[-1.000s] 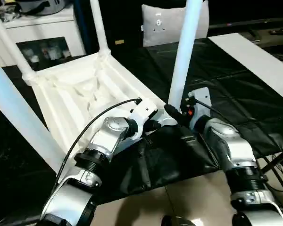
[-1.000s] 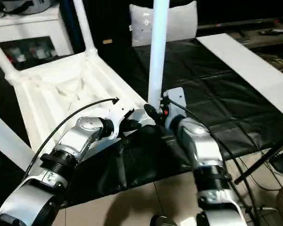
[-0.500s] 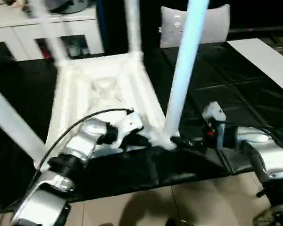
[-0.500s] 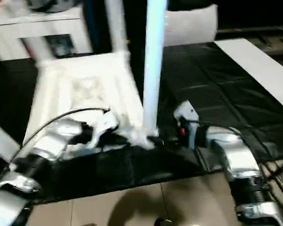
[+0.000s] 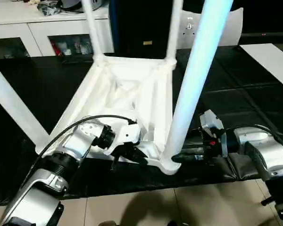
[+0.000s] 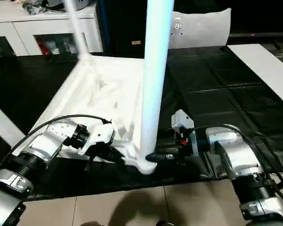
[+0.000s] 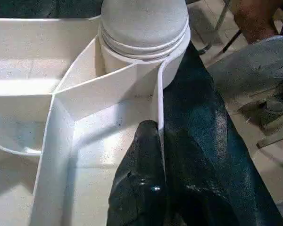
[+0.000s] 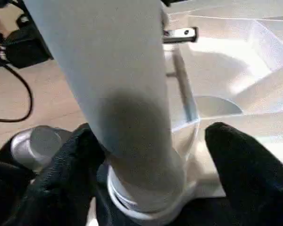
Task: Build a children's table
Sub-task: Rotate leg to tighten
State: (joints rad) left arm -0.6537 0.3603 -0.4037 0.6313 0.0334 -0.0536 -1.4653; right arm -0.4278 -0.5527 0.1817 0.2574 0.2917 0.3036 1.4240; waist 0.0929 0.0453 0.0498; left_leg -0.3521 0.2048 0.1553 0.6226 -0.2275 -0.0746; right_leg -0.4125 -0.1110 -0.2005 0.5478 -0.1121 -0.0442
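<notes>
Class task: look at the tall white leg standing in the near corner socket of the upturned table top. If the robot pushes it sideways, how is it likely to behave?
The leg probably stays stiff: a straight plastic tube. Its smooth, round surface may slip between the right gripper's fingers. Seated in the table top's corner socket, it likely levers the light top rather than toppling alone.

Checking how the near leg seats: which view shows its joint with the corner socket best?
The right wrist view: the near leg meets the corner socket close up, between the right gripper fingers. The left wrist view shows the socket from the ribbed side. The eye views show the joint small, at the table's near corner.
</notes>
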